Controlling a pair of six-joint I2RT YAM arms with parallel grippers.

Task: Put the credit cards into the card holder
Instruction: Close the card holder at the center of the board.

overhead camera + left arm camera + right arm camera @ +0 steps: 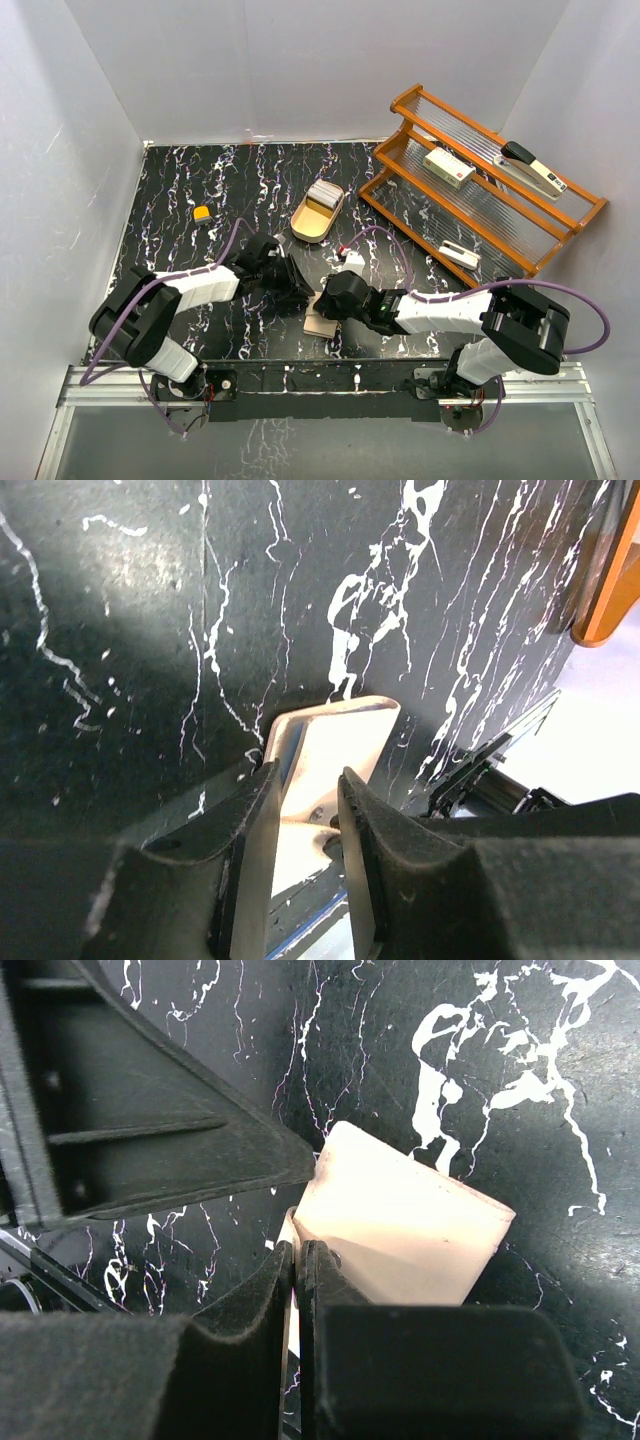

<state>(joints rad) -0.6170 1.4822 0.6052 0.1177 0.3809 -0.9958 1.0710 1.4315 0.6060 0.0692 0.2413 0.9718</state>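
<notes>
Right claw (298, 1245) is clenched, pads nearly meeting, with a thin pale edge pinched between them. That edge looks to be a leaf of the card holder (410, 1220), though it could be a card, too slim to tell. The holder, tan leather, lies at the near middle of the black marbled bench (180, 180), just ahead of the arm bases, with both claws crowded over it from either side. Left claw (306, 775) comes in from the left, jaws part way apart and straddling a raised flap of the holder. The flap sits close against the fingers (250, 860); cannot tell whether they press it or stand free of it. Credit cards (322, 195) are stacked in a gold oval tray (303, 232), farther back on the bench and well apart from the holder. A small orange object (202, 213) sits alone to the left of the tray. A wooden stepped rack (480, 190) stands at the right rear, carrying a stapler (532, 168) and a white box (448, 167).
</notes>
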